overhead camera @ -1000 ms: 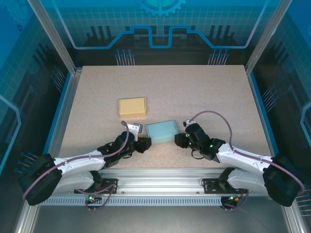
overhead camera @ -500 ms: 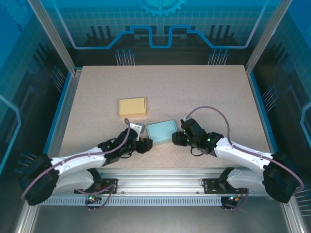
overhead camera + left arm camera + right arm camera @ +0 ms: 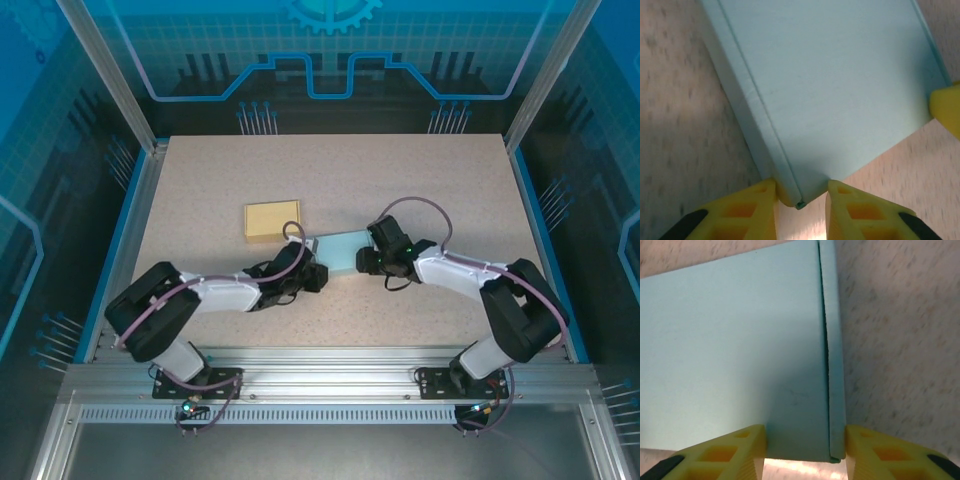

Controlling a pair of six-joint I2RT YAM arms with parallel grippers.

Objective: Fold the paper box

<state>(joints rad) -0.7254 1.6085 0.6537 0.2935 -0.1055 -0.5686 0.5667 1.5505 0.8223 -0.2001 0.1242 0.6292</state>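
Observation:
The paper box [image 3: 338,251] is a flat, closed light-blue box lying on the table just right of centre. My left gripper [image 3: 313,277] comes at it from the left, and in the left wrist view its yellow fingers [image 3: 747,210] pinch the box's near corner [image 3: 805,125]. My right gripper [image 3: 368,262] meets the box's right end. In the right wrist view only the box's end sits between the right gripper's [image 3: 805,452] fingers. One right finger [image 3: 946,107] shows at the box's far corner in the left wrist view.
A tan flat box [image 3: 273,219] lies just behind and left of the blue one, close to my left arm. The speckled table [image 3: 420,180] is bounded by blue rails and glass walls on all sides but the near one.
Both arms have stretched forward and inward onto the blue box. The box has slid slightly away from the bases. The left jaws narrowed onto the box; the right jaws stayed about as open as before.

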